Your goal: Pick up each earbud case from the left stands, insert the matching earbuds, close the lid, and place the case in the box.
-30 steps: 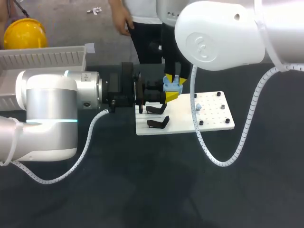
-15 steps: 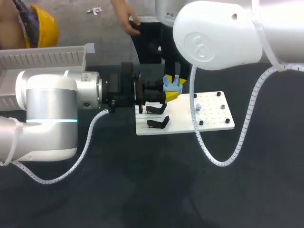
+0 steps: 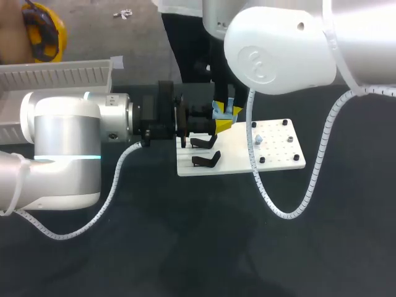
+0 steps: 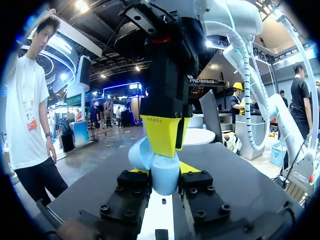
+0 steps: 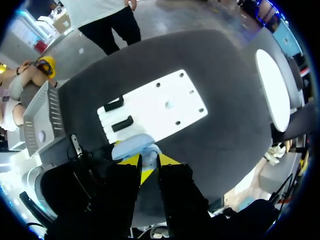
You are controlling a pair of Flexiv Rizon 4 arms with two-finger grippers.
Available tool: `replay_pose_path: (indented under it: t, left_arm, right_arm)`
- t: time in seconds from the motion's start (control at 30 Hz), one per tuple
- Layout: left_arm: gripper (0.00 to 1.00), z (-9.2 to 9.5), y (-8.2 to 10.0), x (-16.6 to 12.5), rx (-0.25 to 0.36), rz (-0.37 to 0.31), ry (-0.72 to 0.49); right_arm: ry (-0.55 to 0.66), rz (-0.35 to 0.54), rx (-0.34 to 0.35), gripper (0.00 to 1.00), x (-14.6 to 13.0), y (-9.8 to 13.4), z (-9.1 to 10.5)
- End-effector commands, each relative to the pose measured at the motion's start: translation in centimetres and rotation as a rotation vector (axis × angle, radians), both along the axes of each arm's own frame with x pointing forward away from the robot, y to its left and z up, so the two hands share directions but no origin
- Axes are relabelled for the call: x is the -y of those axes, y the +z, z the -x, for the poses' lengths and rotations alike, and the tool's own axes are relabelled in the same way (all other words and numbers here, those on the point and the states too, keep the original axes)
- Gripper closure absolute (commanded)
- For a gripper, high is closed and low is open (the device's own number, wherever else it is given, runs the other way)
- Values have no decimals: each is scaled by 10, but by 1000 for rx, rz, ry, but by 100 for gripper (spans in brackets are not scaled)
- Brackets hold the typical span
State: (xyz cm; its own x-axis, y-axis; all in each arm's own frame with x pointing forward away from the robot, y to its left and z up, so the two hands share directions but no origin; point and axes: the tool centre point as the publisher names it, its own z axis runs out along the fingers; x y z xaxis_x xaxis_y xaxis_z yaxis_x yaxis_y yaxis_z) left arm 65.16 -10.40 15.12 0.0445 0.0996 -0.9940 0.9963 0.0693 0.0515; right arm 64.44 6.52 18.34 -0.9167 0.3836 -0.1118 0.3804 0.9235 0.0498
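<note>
The step in hand, as I judge it, is the putting of an earbud into the small pale blue plastic earbud case (image 4: 164, 181), and to do it well the two arms must work as one. The left gripper (image 4: 163, 170) lies flat above the table and clamps the case between its two fingers from both sides, above the far edge of the flat white board (image 3: 278, 154). I think it should hold without any turning, because a small twist would take the socket away from the tool above. The right gripper (image 5: 146, 160) hangs straight down over the case with its yellow tips drawn nearly together. They are at the open mouth of the case, but whether they pinch an earbud I cannot tell, since the place between them is hidden. It should go down slowly and straight, and open only when the piece is seated, not before. The risk is that it pushes the case out of the grip or catches the lid (image 4: 140, 154). The case itself is rounded and smooth, so it can slip. Its lid stands open to one side like a small shell. On the board one small pale earbud (image 3: 257, 140) lies among the black pegs, and two black angled stands (image 3: 206, 159) are bare. The white ribbed plastic box (image 3: 62, 77) waits well apart, at the left far side.
</note>
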Motion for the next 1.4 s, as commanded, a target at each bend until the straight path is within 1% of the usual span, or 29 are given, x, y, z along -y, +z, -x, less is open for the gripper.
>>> replay_pose_path:
  t: [0.03,0.07,0.1,0.17,0.2,0.27,0.3,0.33,0.37,0.5,0.63,0.7,0.77,0.8,1.23,1.27,1.3,1.33,1.37,1.4]
  left_arm:
    - [100,2,-1,1,6,6,9]
    - [100,2,-1,1,6,6,9]
    - [100,2,-1,1,6,6,9]
    - [100,2,-1,1,6,6,9]
    - [100,2,-1,1,6,6,9]
    - [100,2,-1,1,6,6,9]
    - [100,2,-1,1,6,6,9]
    - [100,2,-1,1,6,6,9]
    - [100,2,-1,1,6,6,9]
    - [100,2,-1,1,6,6,9]
    - [100,2,-1,1,6,6,9]
    - [100,2,-1,1,6,6,9]
    - [100,2,-1,1,6,6,9]
    - [100,2,-1,1,6,6,9]
    - [100,2,-1,1,6,6,9]
    - [100,2,-1,1,6,6,9]
    - [100,2,-1,1,6,6,9]
    - [100,2,-1,1,6,6,9]
    - [100,2,-1,1,6,6,9]
    - [100,2,-1,1,6,6,9]
  right_arm:
    - [-4,-8,-3,93,0,0,-3]
    - [-2,-14,-3,63,0,0,-3]
    - [-2,-15,-2,53,1,1,-2]
    - [-1,-18,0,50,1,2,-1]
    - [14,-24,0,28,1,4,1]
    - [19,-18,13,35,1,8,5]
    - [19,-15,23,31,2,10,8]
    - [22,-15,29,21,3,11,10]
    - [35,-16,55,0,6,14,16]
    - [60,-12,133,0,21,21,34]
    - [80,-14,180,0,33,22,46]
    - [124,-34,201,0,36,24,51]
    - [160,19,194,0,39,24,56]
    - [137,75,185,0,43,22,57]
    - [137,75,185,0,43,22,57]
    - [111,37,205,0,46,19,54]
    - [103,39,213,0,49,17,52]
    - [69,14,259,0,54,17,48]
    - [67,16,249,0,56,17,46]
    - [52,4,282,0,60,18,44]
